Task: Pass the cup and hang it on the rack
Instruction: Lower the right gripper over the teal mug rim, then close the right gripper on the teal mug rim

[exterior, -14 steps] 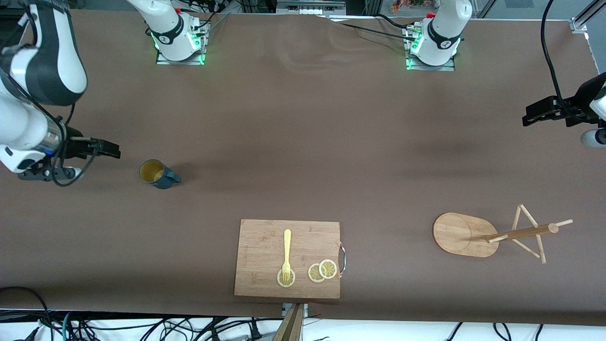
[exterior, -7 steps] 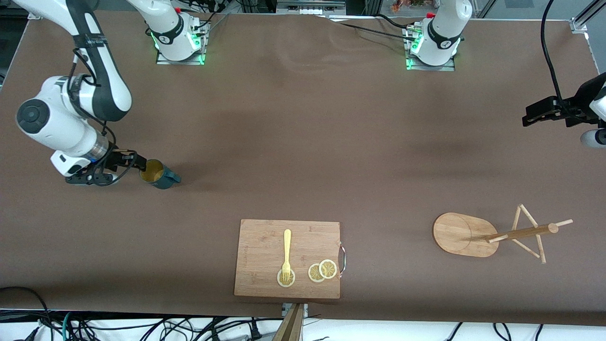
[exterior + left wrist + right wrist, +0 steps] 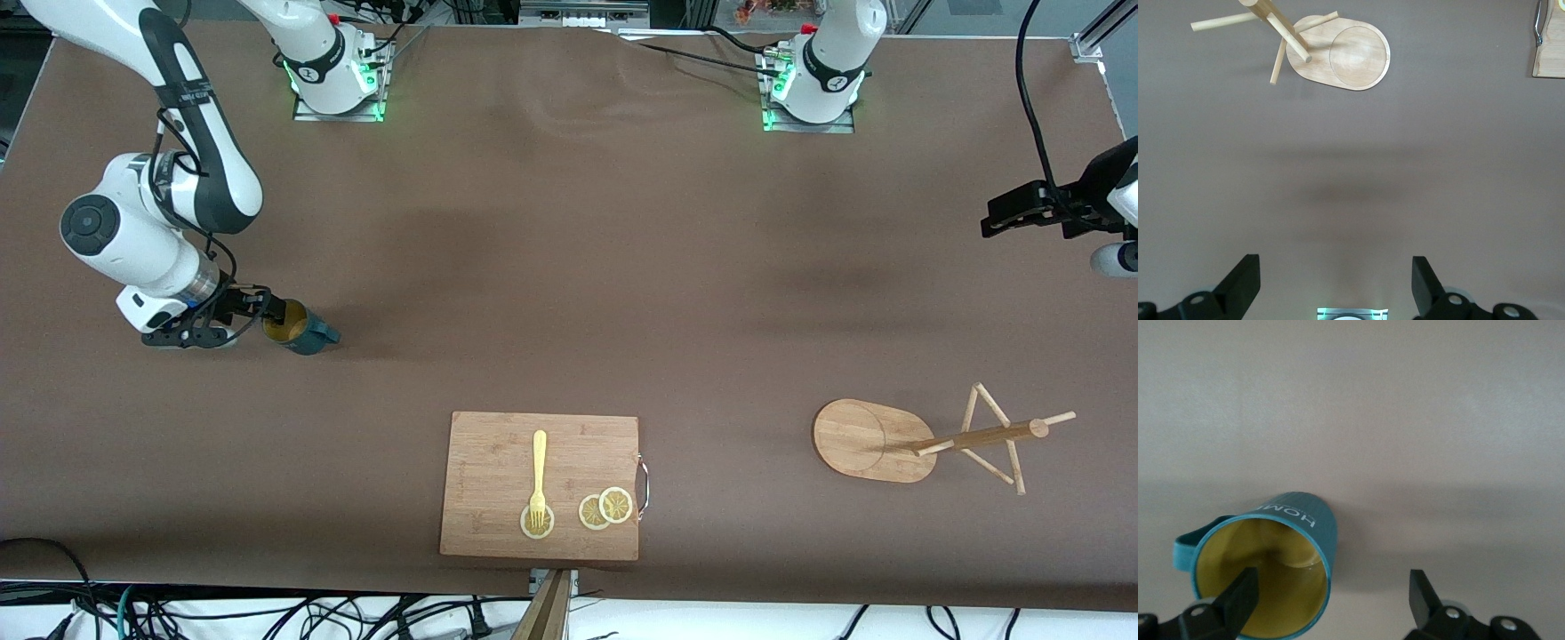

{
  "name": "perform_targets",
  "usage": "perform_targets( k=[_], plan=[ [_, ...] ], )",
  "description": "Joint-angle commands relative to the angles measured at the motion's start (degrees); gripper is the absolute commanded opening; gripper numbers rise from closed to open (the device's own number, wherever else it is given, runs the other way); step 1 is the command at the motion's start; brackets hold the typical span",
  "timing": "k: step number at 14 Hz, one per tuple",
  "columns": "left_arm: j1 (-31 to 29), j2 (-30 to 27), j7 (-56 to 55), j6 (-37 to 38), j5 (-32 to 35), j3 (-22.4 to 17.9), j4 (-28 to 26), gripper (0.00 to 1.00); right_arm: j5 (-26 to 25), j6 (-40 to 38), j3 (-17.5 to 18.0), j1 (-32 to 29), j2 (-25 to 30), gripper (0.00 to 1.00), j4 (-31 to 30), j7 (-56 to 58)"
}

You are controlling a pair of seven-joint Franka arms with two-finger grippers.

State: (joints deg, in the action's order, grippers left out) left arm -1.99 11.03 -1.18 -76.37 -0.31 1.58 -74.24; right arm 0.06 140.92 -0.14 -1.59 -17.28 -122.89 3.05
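Our right gripper [image 3: 271,310] spreads wide at the cup's [image 3: 298,326] rim, one finger [image 3: 1238,595] inside; we judge closing comes next. Left gripper [image 3: 1000,215] waits wide near the rack [image 3: 876,440].

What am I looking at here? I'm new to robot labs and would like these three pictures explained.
Two robot arms are bolted to a brown table. The wide picture looks down from across the table; each of the other two comes from a camera on one arm's wrist. The right hand is open around the rim of a teal cup that stands on the table, one finger inside it, and it holds nothing yet. The left hand waits open above bare table at its own end. A bamboo rack stands there too. Nearest the wide camera lies a cutting board with a fork and lemon slices.
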Motion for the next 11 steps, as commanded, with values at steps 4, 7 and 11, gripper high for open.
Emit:
perform_targets(
  k=[4, 7, 11],
  plan=[
    [-0.12, 1.01, -0.23, 0.52, -0.21, -0.08, 2.17, 1.00, -0.23, 1.12, 0.14, -0.26, -1.17, 0.26, -0.07, 0.73],
    [-0.03, 1.10, -0.32, 0.52, -0.21, -0.08, 2.17, 1.00, -0.23, 0.76, 0.14, -0.08, -1.70, 0.00, 0.01, 0.91],
    [-0.12, 1.10, -0.14, 0.52, -0.21, -0.08, 2.17, 1.00, -0.23, 0.50, 0.31, 0.00, -1.88, 0.00, 1.59, 1.52]
  ],
)
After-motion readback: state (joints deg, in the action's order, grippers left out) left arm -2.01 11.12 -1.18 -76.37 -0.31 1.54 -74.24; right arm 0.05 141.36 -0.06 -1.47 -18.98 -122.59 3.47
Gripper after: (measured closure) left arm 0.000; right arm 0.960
